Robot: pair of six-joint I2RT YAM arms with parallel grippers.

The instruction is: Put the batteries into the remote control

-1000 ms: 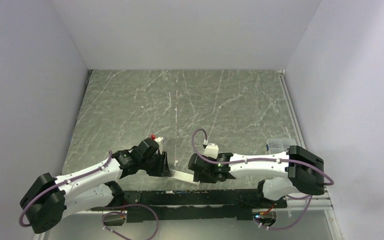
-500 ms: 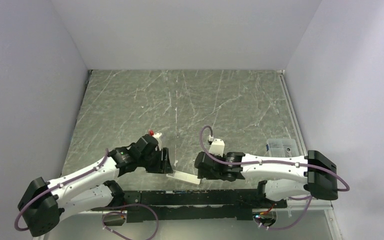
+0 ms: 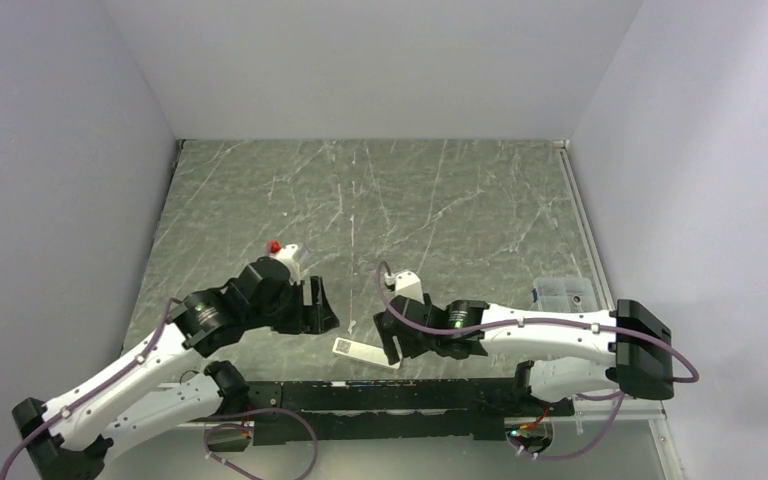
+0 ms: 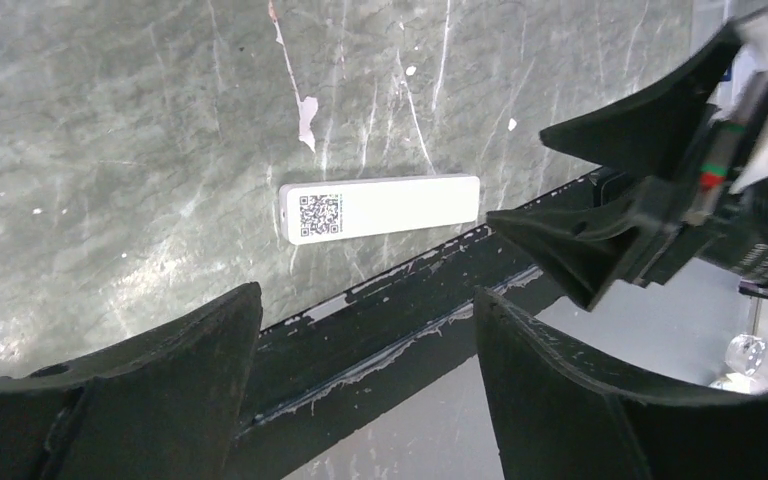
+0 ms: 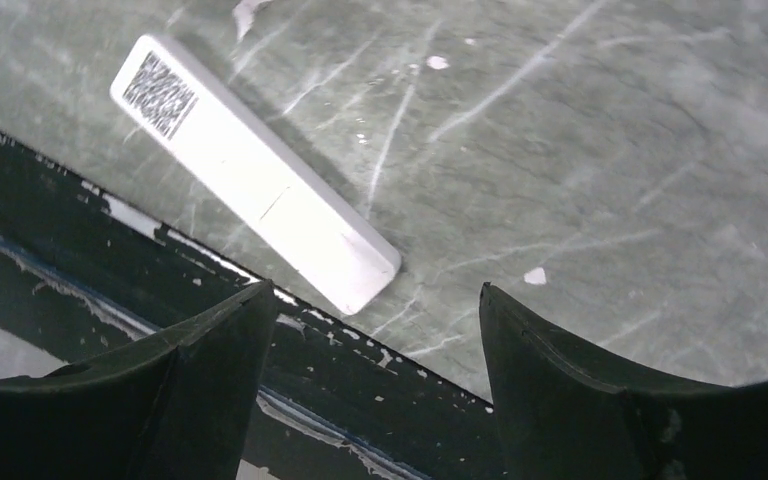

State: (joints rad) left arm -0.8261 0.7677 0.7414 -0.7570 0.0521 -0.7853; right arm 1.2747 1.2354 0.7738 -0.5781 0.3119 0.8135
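The remote control (image 3: 365, 353) is a slim white bar lying flat near the table's front edge, with a QR label at its left end. It shows in the left wrist view (image 4: 380, 208) and the right wrist view (image 5: 255, 170). My left gripper (image 3: 320, 306) hangs open just up and left of it, nothing between its fingers (image 4: 365, 295). My right gripper (image 3: 388, 337) stands open at the bar's right end, empty too (image 5: 378, 287). Neither touches the remote. The batteries are out of view.
A black rail (image 3: 390, 395) runs along the front edge of the marbled table (image 3: 410, 220), right beside the remote. A small clear plastic box (image 3: 563, 293) sits at the table's right edge. White walls close in the left, back and right sides.
Both grippers have opened and drawn away from the remote. The left arm pulled back up and left. The remote now lies alone on the table.
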